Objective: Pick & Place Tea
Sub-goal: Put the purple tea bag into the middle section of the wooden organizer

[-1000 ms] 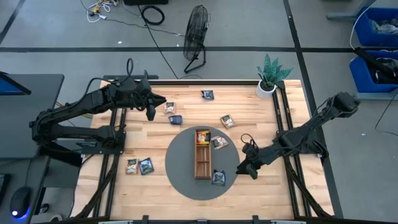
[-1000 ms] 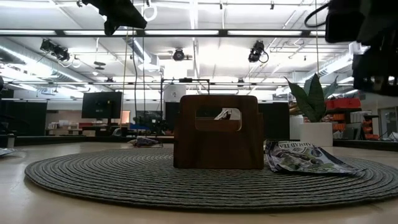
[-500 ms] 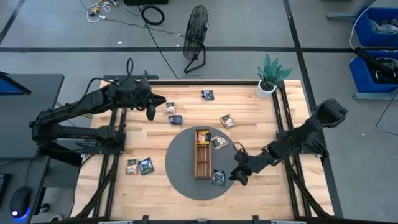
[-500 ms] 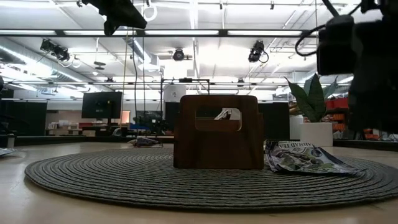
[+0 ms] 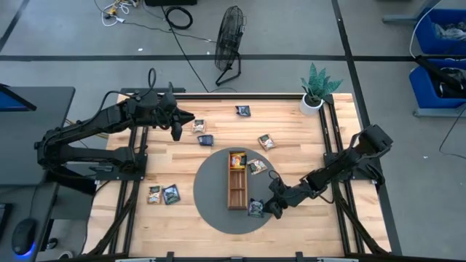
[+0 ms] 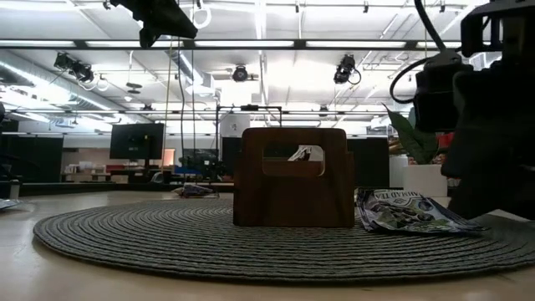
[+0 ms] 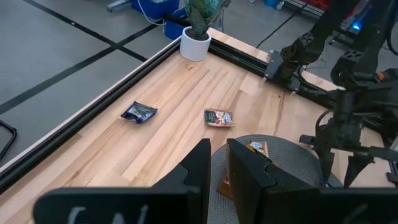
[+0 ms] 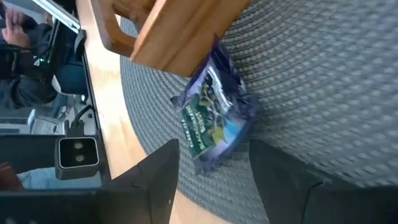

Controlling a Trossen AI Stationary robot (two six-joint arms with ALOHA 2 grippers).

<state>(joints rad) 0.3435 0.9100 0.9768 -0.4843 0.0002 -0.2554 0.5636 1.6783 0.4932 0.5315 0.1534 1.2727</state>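
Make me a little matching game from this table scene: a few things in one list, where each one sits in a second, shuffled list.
Things:
1. wooden tray
2. potted plant
3. dark blue sachet
4. left gripper

Places:
A. far right corner of the table
B. middle of the round grey mat
C. on the mat by the tray's near end, under the open right gripper
D. raised over the table's far left part

Pairs: 1-B, 2-A, 3-C, 4-D

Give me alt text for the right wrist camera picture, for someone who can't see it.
The right gripper, fingers open, hovers over a dark blue tea sachet lying on the grey woven mat, with the sachet framed between the two fingers. One end of the wooden tray sits just beyond the sachet, and bare table shows past the mat's edge.
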